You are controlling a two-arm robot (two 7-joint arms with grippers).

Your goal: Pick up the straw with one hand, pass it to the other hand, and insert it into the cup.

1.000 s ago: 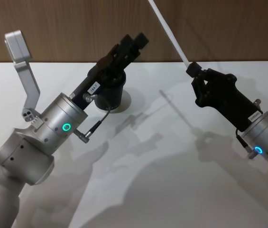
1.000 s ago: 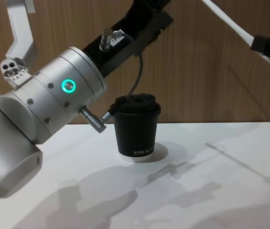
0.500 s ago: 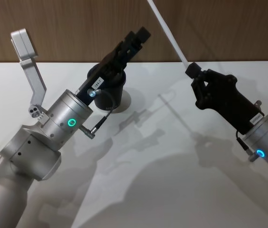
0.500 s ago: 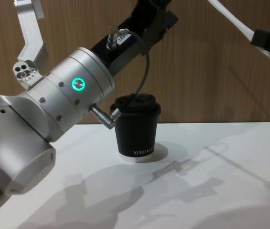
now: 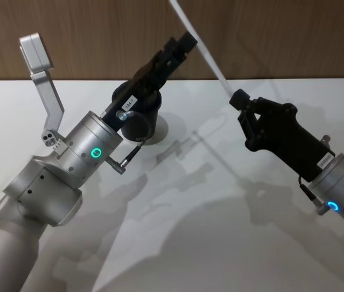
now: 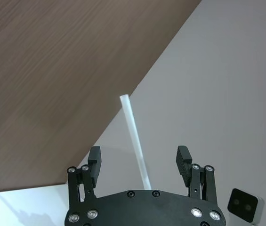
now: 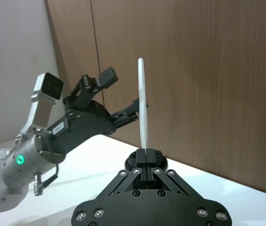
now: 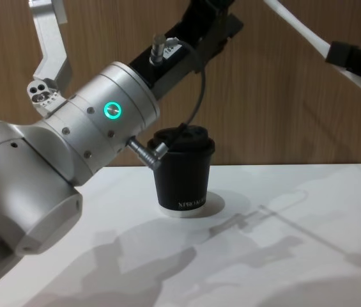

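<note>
Straw is airborne, pinched at its lower end by right gripper at 3 o'clock, slanting up toward 11. Left gripper at 12: fingers spread either side of it, not touching. Beyond, at 11, cup stands lidded. Handoff and insertion are pending.

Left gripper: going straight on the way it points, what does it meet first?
Probably the straw, held up by the right gripper. It stands just ahead of the left gripper, in line with the gap between its open fingers. Exact depth is unclear.

Cup left of straw
</note>
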